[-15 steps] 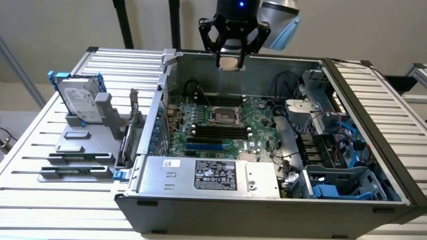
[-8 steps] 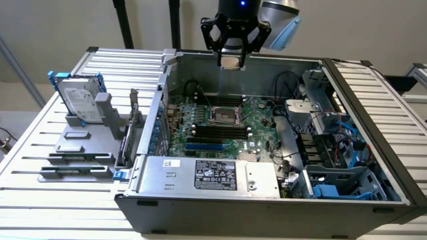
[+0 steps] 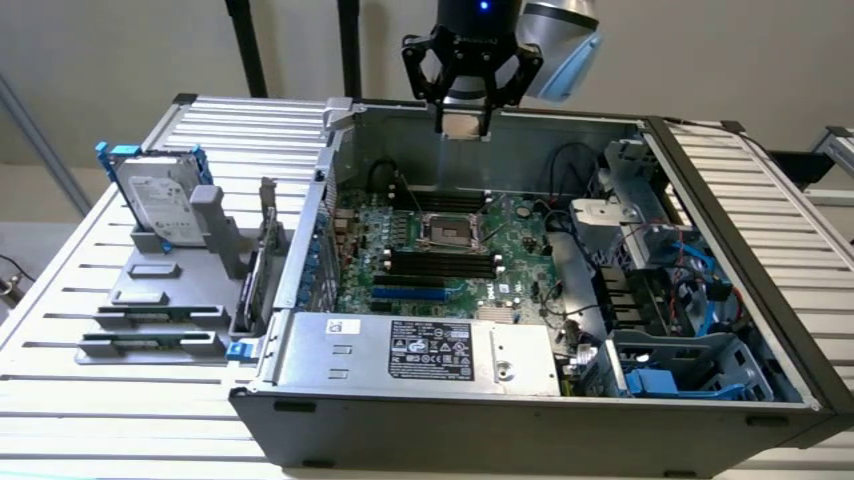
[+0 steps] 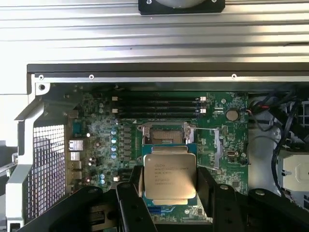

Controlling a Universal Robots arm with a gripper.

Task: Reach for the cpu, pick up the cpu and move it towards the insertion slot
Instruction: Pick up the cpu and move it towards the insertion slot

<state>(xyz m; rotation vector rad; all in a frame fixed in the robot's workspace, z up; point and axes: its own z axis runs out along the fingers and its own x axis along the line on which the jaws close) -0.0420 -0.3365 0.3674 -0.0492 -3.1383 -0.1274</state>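
The black two-fingered gripper [image 3: 466,118] hangs above the far rim of the open grey desktop computer case [image 3: 534,410], and its jaws are closed on the small flat square cpu with the silver metal top and paler rim [image 4: 170,177], pinching it by two opposite edges so that the chip sits level between the fingers [image 4: 138,182]. In the exterior view the same chip [image 3: 465,124] shows as a pale square at the fingertips, high over the green motherboard [image 3: 514,258] and well apart from it. The insertion slot, a square socket with a silver metal frame and dark centre [image 3: 445,232], lies below on the board, between the rows of long black memory slots [image 3: 434,266]; in the wrist view the socket [image 4: 164,134] sits just beyond the held chip's far edge, so the two are near alignment but not yet stacked. The hold looks like the main risk: an edge pinch on a thin, smooth plate leaves little contact, and a jolt could let the chip slide or tilt and drop among the board's parts. A tilted or slightly turned chip would also meet the socket frame crooked and could harm its contacts. The case wall and the black cables [image 3: 577,165] beside the path could snag the fingers
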